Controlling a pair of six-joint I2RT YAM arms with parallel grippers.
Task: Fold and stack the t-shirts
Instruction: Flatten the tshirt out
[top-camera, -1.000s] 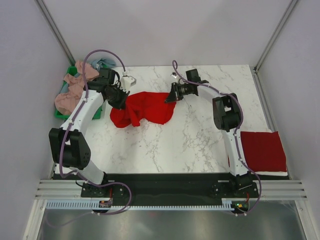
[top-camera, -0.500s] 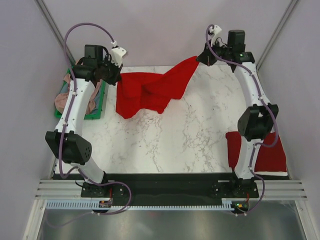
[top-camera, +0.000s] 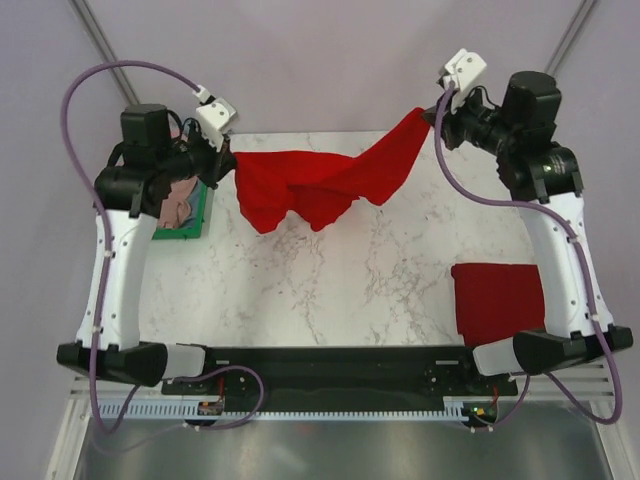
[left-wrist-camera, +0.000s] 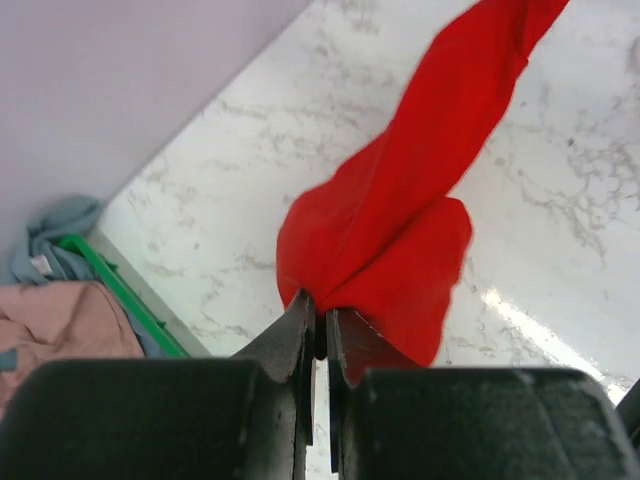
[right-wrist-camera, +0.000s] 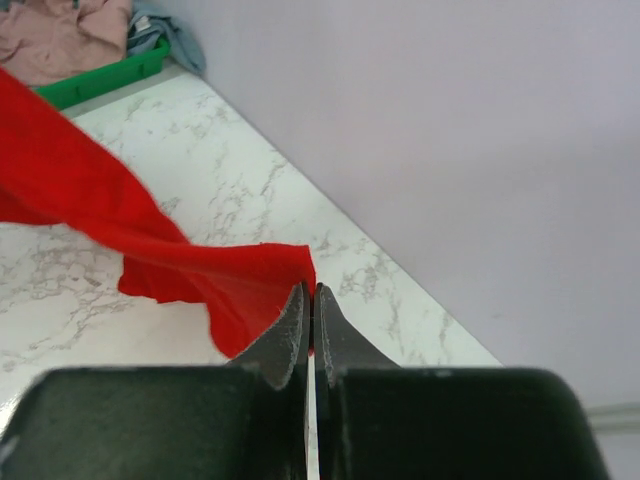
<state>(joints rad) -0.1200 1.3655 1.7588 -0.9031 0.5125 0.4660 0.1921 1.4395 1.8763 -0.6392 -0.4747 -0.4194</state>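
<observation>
The left gripper (top-camera: 228, 166) and right gripper (top-camera: 433, 116) are each clamped on a corner of the red t-shirt (top-camera: 320, 185). It hangs twisted between them over the far edge of the table (top-camera: 350, 285), its lowest folds perhaps brushing the marble. The green bin (top-camera: 204, 210) holding a pink shirt (top-camera: 178, 206) sits just beside the left gripper, a folded red t-shirt (top-camera: 497, 300) lies near right, and open marble stretches between them.

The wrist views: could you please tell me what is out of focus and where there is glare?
Left wrist: the left end effector, up close, is dark and blurred, the red t-shirt sharp, with a bright glare streak on the marble table. Right wrist: the right end effector is likewise soft, the t-shirt crisp. Top external: even light, no strong glare.
</observation>
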